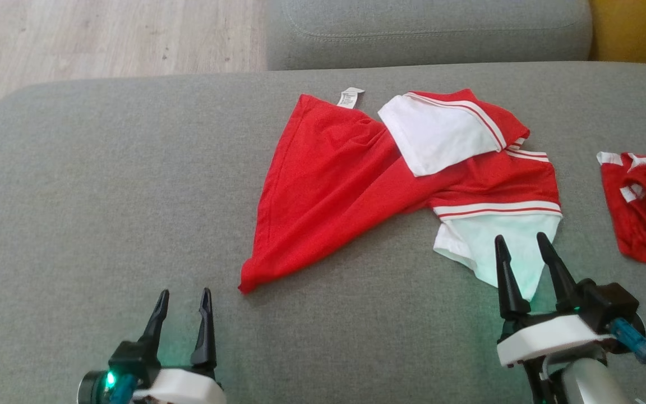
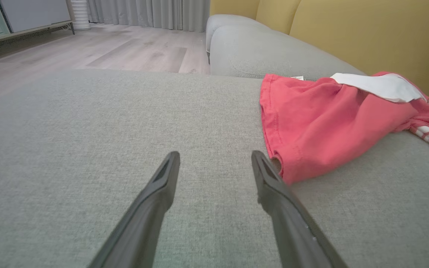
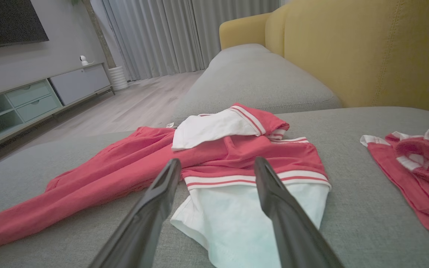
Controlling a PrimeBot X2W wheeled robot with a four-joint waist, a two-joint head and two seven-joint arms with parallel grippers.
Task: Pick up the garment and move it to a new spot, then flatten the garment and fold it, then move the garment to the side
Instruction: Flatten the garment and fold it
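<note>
**Red garment [image 1: 356,185] bunched mid-sofa [image 1: 104,196], nothing gripped**

Lies crumpled, one white sleeve flipped over the red, so not yet flat. Left gripper [image 1: 184,292] spread wide, empty, parked near the red hem corner. Right gripper [image 1: 521,237] equally wide, empty, tips over the nearer white sleeve. Likely staged for a two-sided lift. Second red piece [image 1: 645,207] well apart, rightward.

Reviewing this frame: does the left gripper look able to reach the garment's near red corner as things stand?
Probably yes. The left gripper is open and empty, and only bare cushion lies between it and the red corner of the garment, just ahead to its right.
</note>
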